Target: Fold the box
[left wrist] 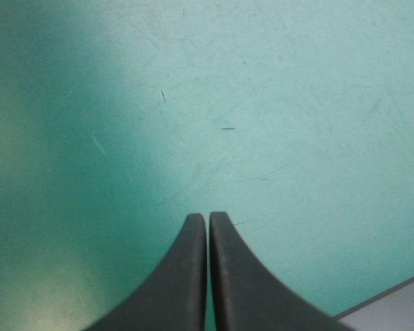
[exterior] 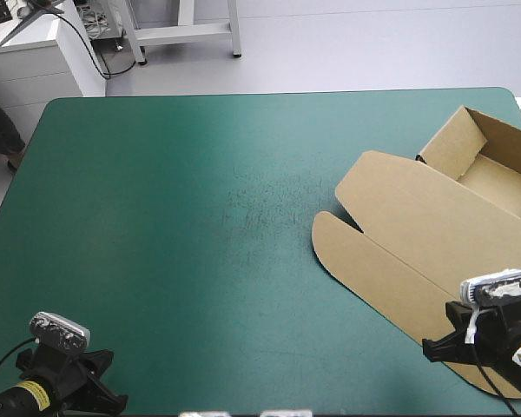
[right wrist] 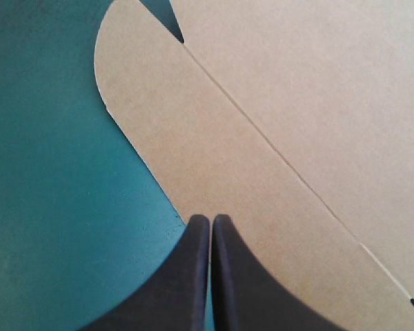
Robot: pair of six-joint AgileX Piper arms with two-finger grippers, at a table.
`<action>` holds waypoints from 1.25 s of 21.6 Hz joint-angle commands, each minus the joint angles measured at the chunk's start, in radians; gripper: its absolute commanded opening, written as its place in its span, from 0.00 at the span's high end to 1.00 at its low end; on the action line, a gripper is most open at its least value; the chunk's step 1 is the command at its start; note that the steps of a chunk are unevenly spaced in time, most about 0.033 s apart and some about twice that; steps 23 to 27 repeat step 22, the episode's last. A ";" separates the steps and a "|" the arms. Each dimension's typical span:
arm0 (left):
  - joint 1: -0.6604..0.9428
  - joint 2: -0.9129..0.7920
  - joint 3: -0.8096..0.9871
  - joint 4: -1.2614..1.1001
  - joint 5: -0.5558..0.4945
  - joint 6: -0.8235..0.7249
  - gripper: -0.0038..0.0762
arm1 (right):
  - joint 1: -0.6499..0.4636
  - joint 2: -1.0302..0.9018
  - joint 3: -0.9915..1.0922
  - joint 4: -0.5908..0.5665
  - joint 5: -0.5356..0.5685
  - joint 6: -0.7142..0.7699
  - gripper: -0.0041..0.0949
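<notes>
The brown box (exterior: 434,217) lies at the table's right side as an open tray (exterior: 495,169) with raised walls toward the far right and its lid flat toward the middle. The lid's front flap (right wrist: 214,158) with a rounded corner lies just ahead of my right gripper (right wrist: 210,219), whose black fingers meet in one arch, empty, over the flap's edge. In the high view that right gripper (exterior: 438,349) sits at the lid's near corner. My left gripper (left wrist: 207,217) is shut over bare teal-green cover; in the high view it (exterior: 104,395) is at the near left corner.
The teal-green cover (exterior: 200,217) stretches bare from the left edge to the box. The table's near edge (left wrist: 386,303) shows beside my left gripper. A white cabinet (exterior: 35,61) stands beyond the far left corner.
</notes>
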 commanded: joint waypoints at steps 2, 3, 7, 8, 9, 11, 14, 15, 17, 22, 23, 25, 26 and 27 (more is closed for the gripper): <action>-0.004 0.011 -0.029 -0.020 -0.067 -0.009 0.96 | 0.003 -0.046 0.064 0.020 -0.097 -0.020 0.96; -0.004 0.011 -0.032 -0.028 -0.072 -0.009 0.96 | 0.003 -0.055 0.082 0.020 -0.103 -0.020 0.96; -0.004 0.011 -0.047 -0.046 -0.127 -0.009 0.96 | 0.003 -0.087 0.147 0.025 -0.153 -0.020 0.96; -0.004 0.011 -0.047 -0.046 -0.148 -0.009 0.96 | 0.003 -0.093 0.159 0.037 -0.164 -0.020 0.96; -0.004 0.011 -0.047 -0.046 -0.166 -0.009 0.96 | 0.003 -0.099 0.169 0.054 -0.178 -0.020 0.96; -0.004 0.011 -0.043 -0.044 -0.208 -0.009 0.96 | 0.003 -0.108 0.194 0.092 -0.201 -0.049 0.96; -0.004 0.011 -0.041 -0.033 -0.215 -0.009 0.96 | 0.003 -0.108 0.214 0.127 -0.208 -0.098 0.96; -0.004 0.011 -0.041 -0.028 -0.215 -0.009 0.96 | 0.003 -0.108 0.214 0.129 -0.212 -0.102 0.96; -0.004 0.011 -0.041 -0.023 -0.215 0.022 0.96 | 0.003 -0.108 0.214 0.127 -0.214 -0.102 0.96; -0.004 0.011 -0.041 -0.076 -0.215 0.070 0.96 | 0.003 -0.108 0.214 0.129 -0.237 -0.105 0.96; -0.004 0.011 -0.041 -0.076 -0.215 0.070 0.96 | 0.003 -0.108 0.214 0.129 -0.237 -0.105 0.96; -0.004 0.011 -0.041 -0.076 -0.215 0.070 0.96 | 0.003 -0.108 0.214 0.129 -0.237 -0.105 0.96; -0.004 0.011 -0.041 -0.076 -0.215 0.070 0.96 | 0.003 -0.108 0.214 0.129 -0.237 -0.105 0.96; -0.004 0.011 -0.041 -0.076 -0.215 0.070 0.96 | 0.003 -0.108 0.214 0.129 -0.237 -0.105 0.96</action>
